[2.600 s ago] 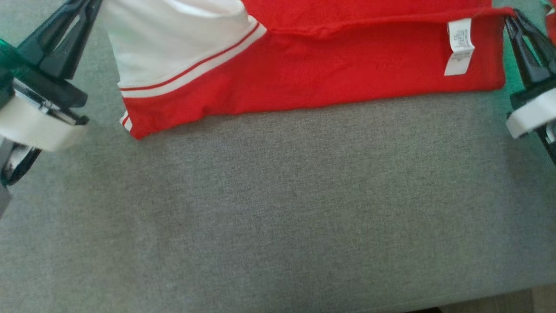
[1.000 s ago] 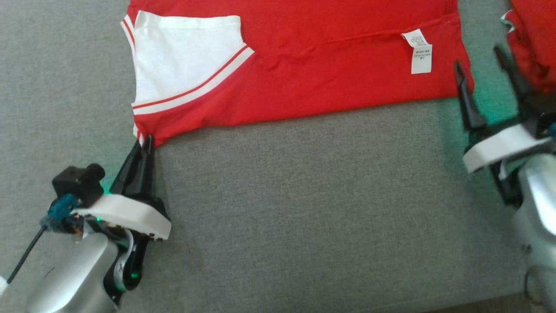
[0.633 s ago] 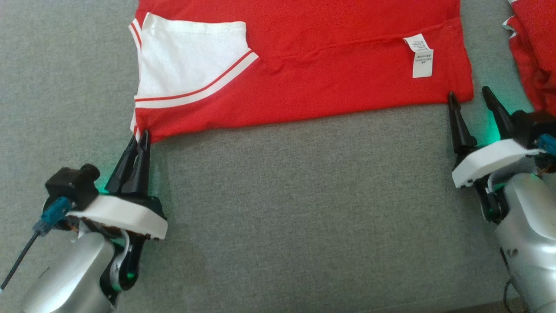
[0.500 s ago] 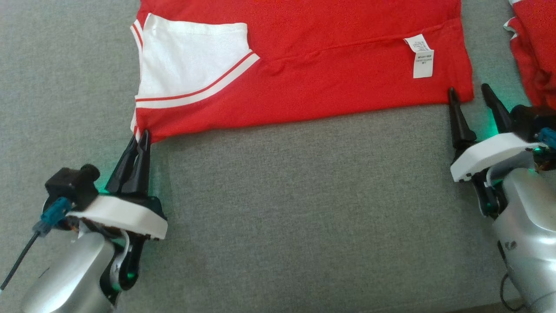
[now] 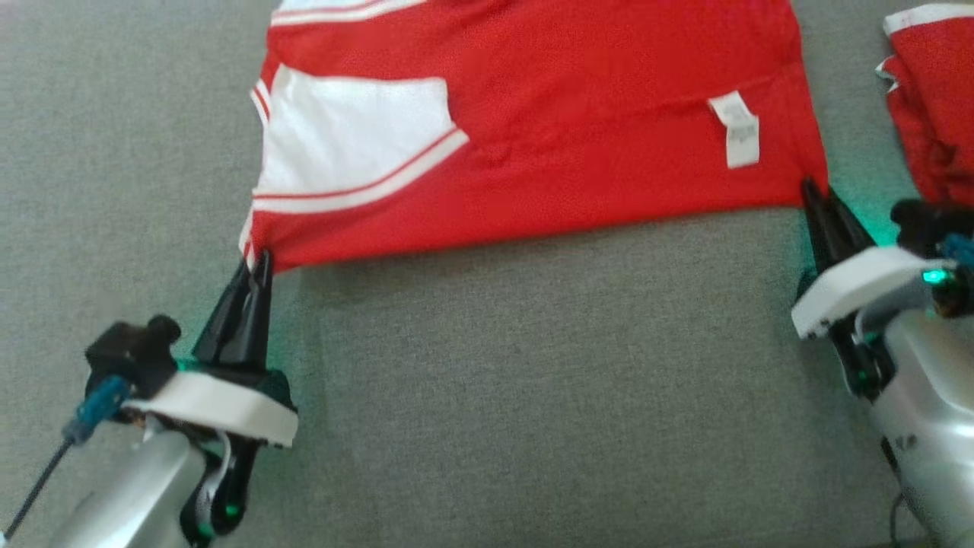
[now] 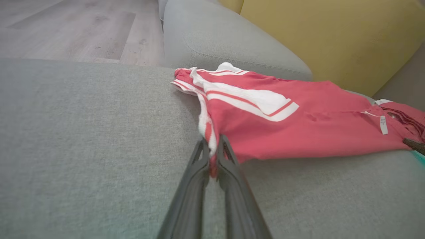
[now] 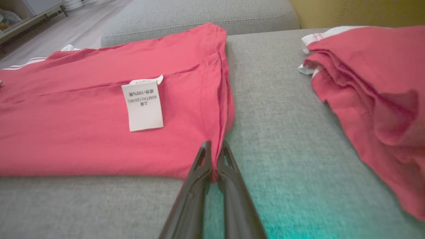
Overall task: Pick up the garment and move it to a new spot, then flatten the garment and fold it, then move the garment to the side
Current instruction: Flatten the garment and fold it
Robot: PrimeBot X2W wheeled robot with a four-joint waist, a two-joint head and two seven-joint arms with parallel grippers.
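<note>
The garment (image 5: 578, 152) is a red shirt with a white, red-striped sleeve and a white care label, lying folded on the grey sofa seat (image 5: 533, 396). My left gripper (image 5: 259, 262) is shut on its near left corner; in the left wrist view the red and white hem sits pinched between the fingers of that gripper (image 6: 213, 156) and the garment (image 6: 298, 129) stretches away to the right. My right gripper (image 5: 814, 194) is shut on the near right corner. In the right wrist view the gripper (image 7: 214, 154) pinches the garment (image 7: 83, 132) at its edge.
A second red garment (image 5: 932, 99) lies bunched at the far right of the seat, also in the right wrist view (image 7: 375, 99). A grey armrest (image 6: 225, 43) and a yellow cushion (image 6: 332, 36) stand behind; wooden floor (image 6: 66, 30) lies beyond the seat's edge.
My right gripper went from open beside the garment's right corner to shut on it. The left gripper stayed shut on the left corner. The near hem has moved a little toward me.
</note>
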